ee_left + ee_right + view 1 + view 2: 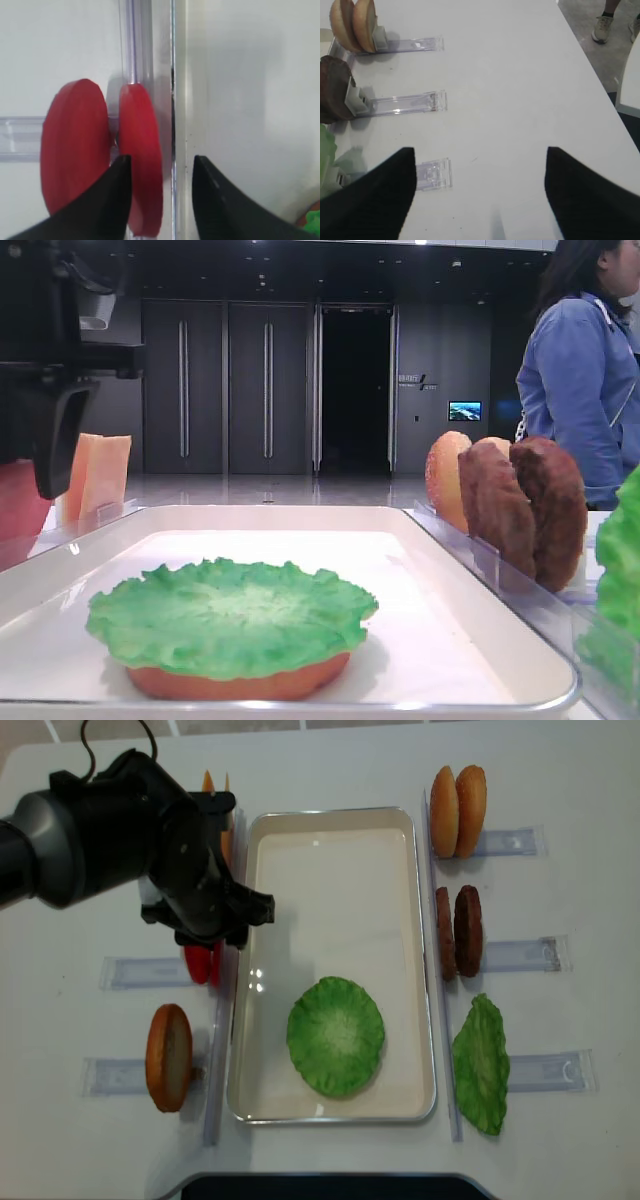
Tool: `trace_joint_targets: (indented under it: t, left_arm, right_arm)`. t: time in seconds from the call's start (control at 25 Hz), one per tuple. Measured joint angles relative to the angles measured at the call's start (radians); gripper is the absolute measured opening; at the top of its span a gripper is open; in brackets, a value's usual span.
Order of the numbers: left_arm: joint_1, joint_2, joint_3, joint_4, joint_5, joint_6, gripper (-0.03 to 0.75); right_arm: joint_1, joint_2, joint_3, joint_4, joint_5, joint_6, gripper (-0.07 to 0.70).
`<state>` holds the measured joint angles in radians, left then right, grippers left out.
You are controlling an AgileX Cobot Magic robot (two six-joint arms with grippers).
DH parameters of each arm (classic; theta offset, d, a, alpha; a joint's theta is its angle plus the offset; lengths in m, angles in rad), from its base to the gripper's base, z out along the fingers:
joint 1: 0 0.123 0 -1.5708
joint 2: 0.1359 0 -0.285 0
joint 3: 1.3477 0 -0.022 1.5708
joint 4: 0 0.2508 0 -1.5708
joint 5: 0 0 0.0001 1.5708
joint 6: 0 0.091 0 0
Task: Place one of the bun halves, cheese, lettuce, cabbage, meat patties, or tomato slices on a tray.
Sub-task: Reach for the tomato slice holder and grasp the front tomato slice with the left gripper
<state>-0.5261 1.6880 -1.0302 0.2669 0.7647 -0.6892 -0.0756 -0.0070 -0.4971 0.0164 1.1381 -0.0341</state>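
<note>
Closely, we saw the left gripper (159,192) straddling one of the tomato slices (141,160), just outside the tray's (243,930) left rim. Its fingers stood apart around the slice; we could not tell contact.

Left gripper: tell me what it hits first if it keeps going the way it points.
Likely the right-hand tomato slice, standing on edge between the fingers of the left gripper. Depth is unclear; the clear rack and table lie beyond.

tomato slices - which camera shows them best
The left wrist view: two red tomato slices stand on edge in a clear rack, filling much of the left half of the frame, the left end effector straddling the right one. The overhead view shows only a red sliver under the arm; the high exterior view a blurred red edge; the right wrist none.
</note>
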Motion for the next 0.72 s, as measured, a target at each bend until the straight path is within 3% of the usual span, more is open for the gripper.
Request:
trace_joint_targets:
  t: [0.44, 0.72]
  left_arm:
    - [0.0, 0.0, -0.001, 0.019, 0.041, 0.0, 0.068]
    - [0.0, 0.0, -0.005, 0.017, 0.059, 0.0, 0.063]
  right_arm:
    - [0.0, 0.0, 0.0, 0.0, 0.0, 0.0, 0.536]
    - [0.0, 0.0, 0.0, 0.0, 0.0, 0.0, 0.536]
